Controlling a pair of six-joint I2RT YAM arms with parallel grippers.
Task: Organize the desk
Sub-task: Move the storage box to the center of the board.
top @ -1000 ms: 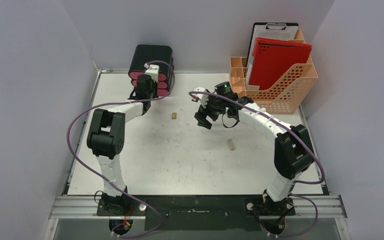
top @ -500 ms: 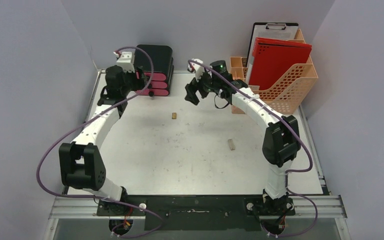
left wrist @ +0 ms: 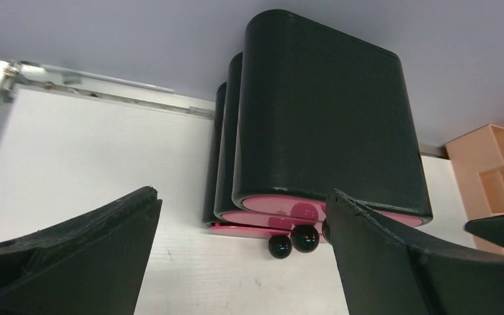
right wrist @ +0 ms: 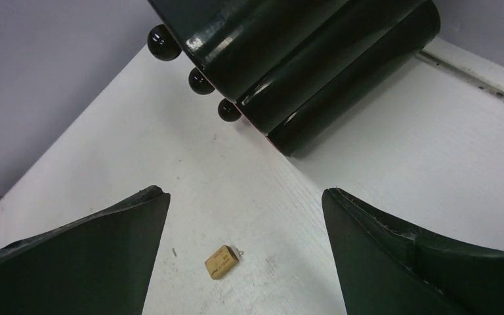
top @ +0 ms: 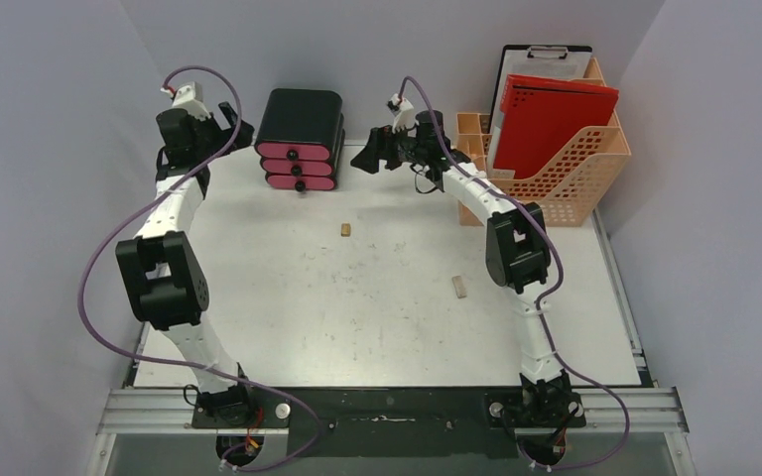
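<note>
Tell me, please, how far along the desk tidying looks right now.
Done: the red folder stands in the orange rack, and the drawer box looks shut. In hand: nothing; the left gripper and right gripper hang open and empty by the drawer box. Left: two small tan pieces lie loose on the desk.

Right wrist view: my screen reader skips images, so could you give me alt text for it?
The right gripper hangs open and empty above the white desk, a small tan block lying on the surface in view between its black jaws. Beyond it stands a black drawer box with three round black knobs.
</note>
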